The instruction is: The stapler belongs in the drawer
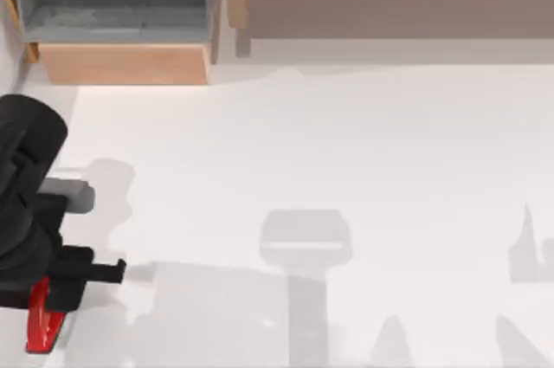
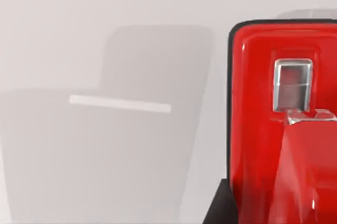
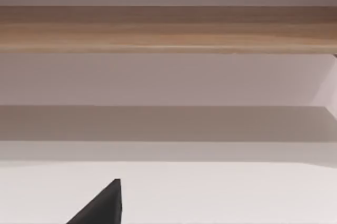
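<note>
Red stapler [image 2: 263, 129] looks small, light, hard and slippery, far from the drawer [image 1: 121, 63]. Left hand [image 1: 54, 299] grips its middle. Right hand: empty.

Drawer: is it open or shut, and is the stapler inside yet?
Open: the drawer shows its bare grey floor. The stapler is outside, at the table's left front, under the left gripper.

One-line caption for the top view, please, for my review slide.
Left gripper sits over the red stapler at the table's near left edge; the drawer stands open at far left.
</note>
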Robot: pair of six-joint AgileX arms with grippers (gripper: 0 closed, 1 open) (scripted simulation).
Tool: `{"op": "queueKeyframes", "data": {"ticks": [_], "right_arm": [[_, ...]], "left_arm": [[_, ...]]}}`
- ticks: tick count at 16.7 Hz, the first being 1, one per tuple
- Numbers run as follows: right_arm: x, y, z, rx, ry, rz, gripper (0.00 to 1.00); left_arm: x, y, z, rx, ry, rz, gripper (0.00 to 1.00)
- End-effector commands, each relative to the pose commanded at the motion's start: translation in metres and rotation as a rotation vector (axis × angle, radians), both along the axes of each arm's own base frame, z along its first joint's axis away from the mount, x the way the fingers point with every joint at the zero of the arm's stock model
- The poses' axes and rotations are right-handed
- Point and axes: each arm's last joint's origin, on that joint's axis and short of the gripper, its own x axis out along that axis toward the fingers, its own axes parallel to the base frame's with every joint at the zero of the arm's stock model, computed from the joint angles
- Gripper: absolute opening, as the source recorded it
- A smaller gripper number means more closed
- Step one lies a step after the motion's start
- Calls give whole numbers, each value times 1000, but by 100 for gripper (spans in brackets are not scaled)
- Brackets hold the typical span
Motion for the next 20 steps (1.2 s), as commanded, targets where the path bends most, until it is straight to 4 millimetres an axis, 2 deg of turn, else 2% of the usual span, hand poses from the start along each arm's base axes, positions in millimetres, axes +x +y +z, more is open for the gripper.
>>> {"op": "queueKeyframes", "data": {"ticks": [4, 8, 11, 14, 17, 20], "right_arm": [[0, 0, 0, 0, 0, 0, 100], [0, 0, 0, 0, 0, 0, 100], [0, 0, 0, 0, 0, 0, 100], [0, 0, 0, 0, 0, 0, 100], [0, 0, 0, 0, 0, 0, 100], [0, 0, 0, 0, 0, 0, 100]], "left_arm": [[32, 7, 27, -40, -101, 2, 0], [81, 24, 76, -67, -260, -6, 0], [119, 50, 112, -52, -370, 1, 0], [154, 87, 136, -4, -446, 21, 0], [188, 130, 136, 60, -459, 50, 0], [216, 174, 104, 101, -390, 82, 0]]}}
